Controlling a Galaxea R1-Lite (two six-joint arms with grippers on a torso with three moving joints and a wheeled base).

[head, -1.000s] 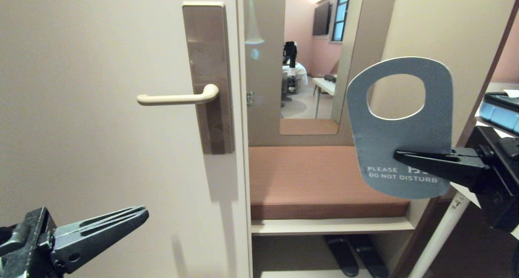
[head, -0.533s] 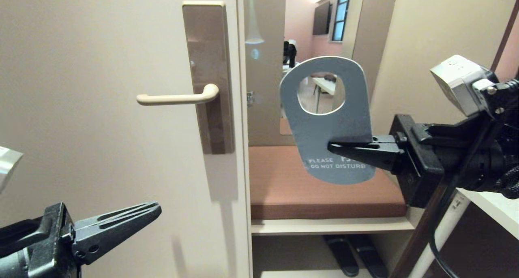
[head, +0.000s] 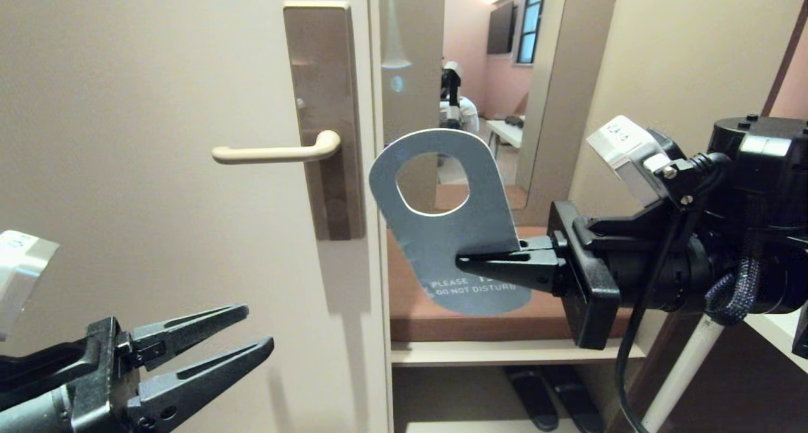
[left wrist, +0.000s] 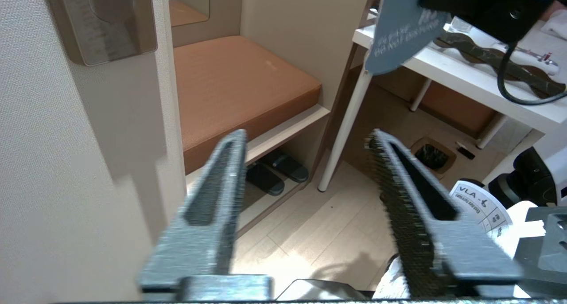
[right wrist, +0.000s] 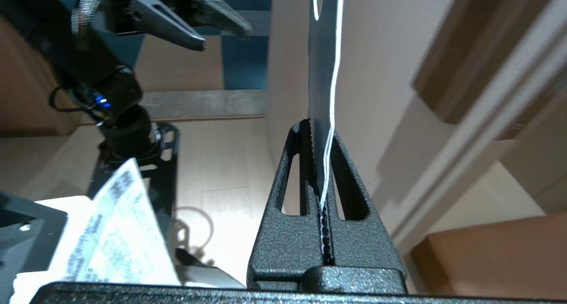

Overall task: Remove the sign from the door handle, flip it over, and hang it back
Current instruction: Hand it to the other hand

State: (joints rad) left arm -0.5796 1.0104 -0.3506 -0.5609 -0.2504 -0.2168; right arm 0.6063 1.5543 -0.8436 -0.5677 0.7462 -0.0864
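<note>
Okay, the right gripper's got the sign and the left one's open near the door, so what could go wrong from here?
1. The right gripper pinches the sign only at its lower edge, near the text; a bump against the door edge might twist it in the grip.
2. The sign's hole sits off to the side of the door handle, whose free end points away from it, so threading may miss.
3. If a handover is planned, the open left gripper is low and apart from the sign; releasing early would drop it.

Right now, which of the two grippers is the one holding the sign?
The right gripper: its fingers are shut on the sign, blue face showing, beside the door handle. The left gripper, low by the door, is open and empty.
</note>
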